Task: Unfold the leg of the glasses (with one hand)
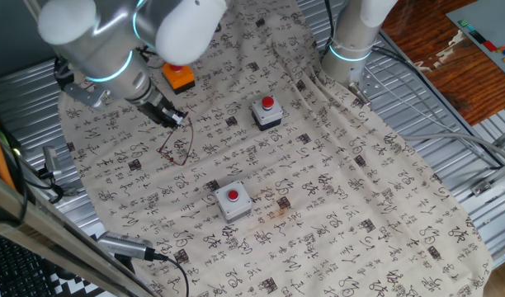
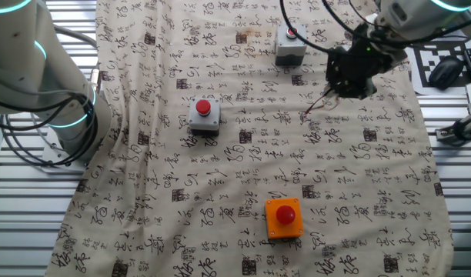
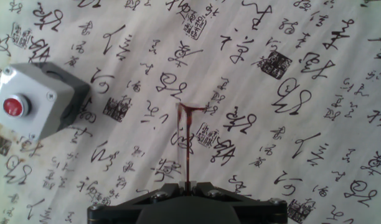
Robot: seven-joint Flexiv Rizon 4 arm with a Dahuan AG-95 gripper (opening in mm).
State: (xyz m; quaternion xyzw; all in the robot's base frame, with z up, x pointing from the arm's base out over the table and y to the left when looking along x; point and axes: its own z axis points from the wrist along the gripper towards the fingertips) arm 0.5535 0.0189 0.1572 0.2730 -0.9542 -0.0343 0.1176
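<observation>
The glasses (image 1: 176, 146) are thin reddish-brown wire spectacles hanging just over the printed cloth, left of centre. My gripper (image 1: 177, 120) holds them from above, shut on one thin part of the frame. In the hand view the glasses (image 3: 186, 134) run as a dark red wire straight out from between the closed fingers (image 3: 185, 185), ending in a short crossbar. From the other side the glasses (image 2: 316, 108) dangle below the gripper (image 2: 337, 94), their tip near the cloth. Which part is the leg cannot be told.
Two grey button boxes with red buttons (image 1: 233, 200) (image 1: 267, 112) stand on the cloth, and an orange box (image 1: 178, 76) sits behind the arm. The near grey box (image 3: 33, 109) shows left in the hand view. Another arm's base (image 1: 350, 45) stands at the back.
</observation>
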